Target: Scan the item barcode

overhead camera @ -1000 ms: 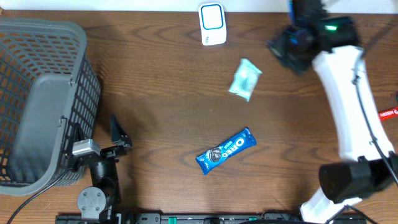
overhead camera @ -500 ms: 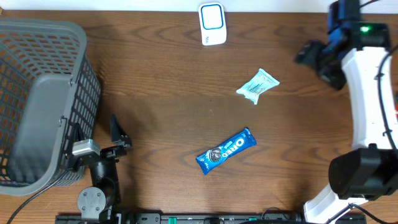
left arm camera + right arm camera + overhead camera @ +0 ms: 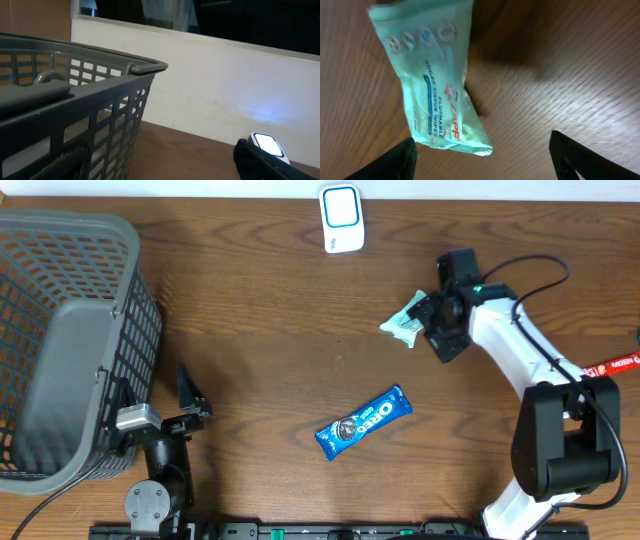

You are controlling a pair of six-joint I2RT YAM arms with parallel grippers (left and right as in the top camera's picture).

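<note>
Mint-green wipes pack [image 3: 432, 85] lay on the wooden table [image 3: 570, 75] just ahead of my right gripper [image 3: 482, 145], nearer one finger, my jaws spread wide, gripping nothing.

Overhead looks straight down; left wrist faces the basket [image 3: 115, 82] sideways, right wrist closely over the wipes pack [image 3: 435, 85].

Wipes pack [image 3: 400, 325] partly hidden by right claw [image 3: 428, 318], basket [image 3: 128, 330] cropped left
</note>
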